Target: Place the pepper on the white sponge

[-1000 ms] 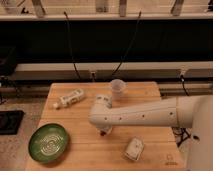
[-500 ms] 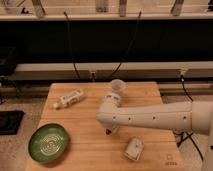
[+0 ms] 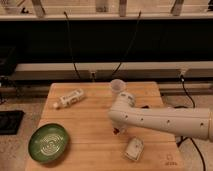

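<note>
The white sponge [image 3: 133, 148] lies on the wooden table [image 3: 85, 120] near its front right. My white arm [image 3: 160, 120] reaches in from the right across the table. My gripper [image 3: 117, 130] hangs at the arm's left end, just above and to the left of the sponge, mostly hidden by the arm. A small dark red-brown bit [image 3: 115, 131] shows at the gripper. It looks like the pepper, held just over the table surface.
A white cup [image 3: 117, 86] stands at the table's back edge. A white bottle [image 3: 69, 98] lies on its side at the back left. A green plate [image 3: 48, 143] sits at the front left. Cables hang behind the table.
The arm's end has moved a little to the right, closer to the sponge.
</note>
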`<state>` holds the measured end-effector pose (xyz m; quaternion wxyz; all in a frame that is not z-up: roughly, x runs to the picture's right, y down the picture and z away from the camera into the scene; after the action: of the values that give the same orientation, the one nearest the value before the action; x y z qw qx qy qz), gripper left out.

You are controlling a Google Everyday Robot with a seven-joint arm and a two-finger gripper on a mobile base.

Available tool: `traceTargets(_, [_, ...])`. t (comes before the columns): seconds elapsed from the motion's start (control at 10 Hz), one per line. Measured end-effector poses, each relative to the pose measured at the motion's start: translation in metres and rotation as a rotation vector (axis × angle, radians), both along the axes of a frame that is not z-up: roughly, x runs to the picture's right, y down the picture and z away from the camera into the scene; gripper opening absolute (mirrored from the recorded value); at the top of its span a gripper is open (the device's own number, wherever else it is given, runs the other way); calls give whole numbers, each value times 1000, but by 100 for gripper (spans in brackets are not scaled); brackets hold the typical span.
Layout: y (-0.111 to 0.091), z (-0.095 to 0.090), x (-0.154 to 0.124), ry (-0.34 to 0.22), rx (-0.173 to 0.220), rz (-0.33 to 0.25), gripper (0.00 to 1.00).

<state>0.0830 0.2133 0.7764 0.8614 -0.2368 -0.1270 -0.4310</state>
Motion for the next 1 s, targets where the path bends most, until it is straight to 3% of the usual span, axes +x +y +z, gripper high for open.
traceTargets(1.0, [23, -17, 49, -3, -8, 73, 2])
